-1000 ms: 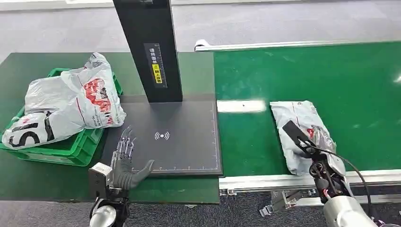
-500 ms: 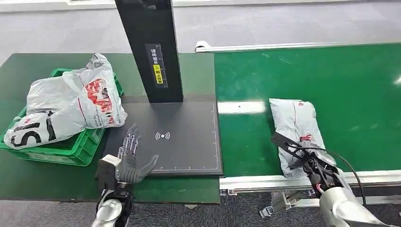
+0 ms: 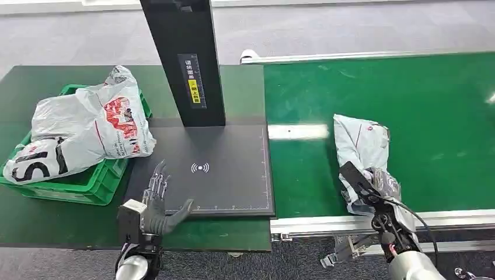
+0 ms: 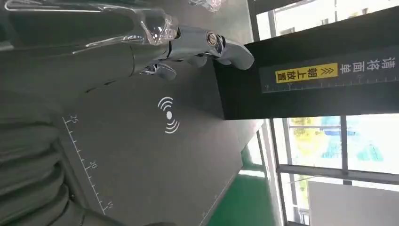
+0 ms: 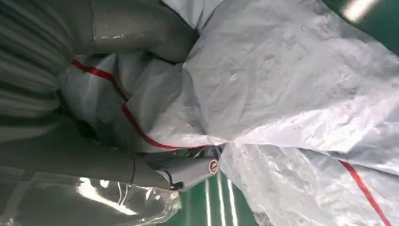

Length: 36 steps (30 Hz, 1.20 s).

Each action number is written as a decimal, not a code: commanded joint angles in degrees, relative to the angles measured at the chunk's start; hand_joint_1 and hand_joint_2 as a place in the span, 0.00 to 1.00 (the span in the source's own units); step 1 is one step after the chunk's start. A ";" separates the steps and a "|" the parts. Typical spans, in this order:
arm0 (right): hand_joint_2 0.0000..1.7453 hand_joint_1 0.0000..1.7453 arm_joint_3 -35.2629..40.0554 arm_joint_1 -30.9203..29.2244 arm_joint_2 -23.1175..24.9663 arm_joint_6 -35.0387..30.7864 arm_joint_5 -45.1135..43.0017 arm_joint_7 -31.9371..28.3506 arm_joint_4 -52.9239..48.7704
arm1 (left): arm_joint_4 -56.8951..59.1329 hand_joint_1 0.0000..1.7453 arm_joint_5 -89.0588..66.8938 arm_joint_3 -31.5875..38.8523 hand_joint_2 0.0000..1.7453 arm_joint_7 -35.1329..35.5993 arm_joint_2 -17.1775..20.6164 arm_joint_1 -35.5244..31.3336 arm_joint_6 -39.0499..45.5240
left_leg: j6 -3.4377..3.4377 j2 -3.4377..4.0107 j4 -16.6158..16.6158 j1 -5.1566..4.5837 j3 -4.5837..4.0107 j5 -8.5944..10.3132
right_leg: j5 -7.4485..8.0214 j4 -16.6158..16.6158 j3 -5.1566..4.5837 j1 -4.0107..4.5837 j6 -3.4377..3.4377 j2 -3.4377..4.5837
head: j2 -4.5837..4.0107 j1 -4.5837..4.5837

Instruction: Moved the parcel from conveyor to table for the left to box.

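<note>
right hand point(image 3: 373, 195) clenched on parcel point(image 3: 362, 146) at its 6 o'clock end, on conveyor point(image 3: 443, 111). thin film could slip or tear when lifted. left hand point(image 3: 156, 201) open, empty, over bench point(image 3: 35, 233).

The left hand point(image 3: 156, 204) is hovering low at the near edge of the view, palm down, its fingers point(image 3: 158, 178) spread apart and pointing forward, thumb sticking out to the side, holding nothing. The left wrist view is showing those fingers point(image 4: 188, 44) extended and separated. The right hand point(image 3: 373, 189) is reaching forward from the lower right on its silver arm point(image 3: 411, 265), its thumb point(image 5: 141, 33) and fingers point(image 5: 188, 172) gripping the white parcel between them.
</note>
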 commanded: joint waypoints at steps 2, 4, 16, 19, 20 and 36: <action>1.00 1.00 -6.12 2.87 2.79 -11.14 -7.54 -11.28 -8.41 | -0.14 0.00 0.41 0.41 1.00 -0.29 0.56 -0.02 0.94 | 0.03 0.11 -0.08 -0.02 0.03 -0.01 | 0.02 -0.09 -0.01 -0.01 -0.02 0.10 | 0.00 0.00; 1.00 1.00 -8.34 4.21 3.79 -15.91 -13.86 -18.12 -12.64 | -0.50 0.00 1.35 1.45 1.00 -1.80 -0.46 -0.23 3.25 | 0.02 0.06 -0.04 -0.03 -0.04 0.00 | 0.01 -0.03 -0.07 -0.02 -0.01 0.05 | 0.00 0.02; 1.00 1.00 -13.79 6.95 6.26 -17.46 -23.34 -28.26 -20.30 | -0.78 0.00 -0.79 0.93 1.00 -6.22 -0.98 -0.85 9.88 | 0.02 0.05 -0.05 -0.03 -0.09 0.01 | 0.02 -0.05 -0.14 -0.02 -0.02 0.03 | 0.00 -0.02; 1.00 1.00 -8.38 12.03 7.55 -17.46 -31.26 -31.49 -32.23 | -2.74 0.00 1.09 0.67 1.00 -9.71 -1.52 -0.99 16.21 | 0.02 0.04 -0.05 -0.03 -0.12 0.00 | 0.01 -0.04 -0.17 -0.02 -0.02 0.02 | 0.02 0.02; 1.00 1.00 -7.52 13.17 8.28 -17.46 -30.55 -31.49 -35.90 | -4.11 0.00 1.40 0.66 1.00 -9.71 -1.51 -0.82 17.26 | 0.01 0.02 -0.01 -0.02 -0.15 -0.01 | -0.02 0.00 -0.19 -0.01 -0.02 0.01 | 0.00 -0.02; 1.00 1.00 31.64 12.79 6.77 -17.46 15.67 -31.49 -47.55 | -13.75 0.00 -2.67 -6.73 1.00 -9.71 5.88 -1.17 36.63 | -0.03 0.15 -0.04 0.09 -0.20 0.00 | -0.03 0.01 -0.23 0.09 -0.04 0.09 | 0.00 0.02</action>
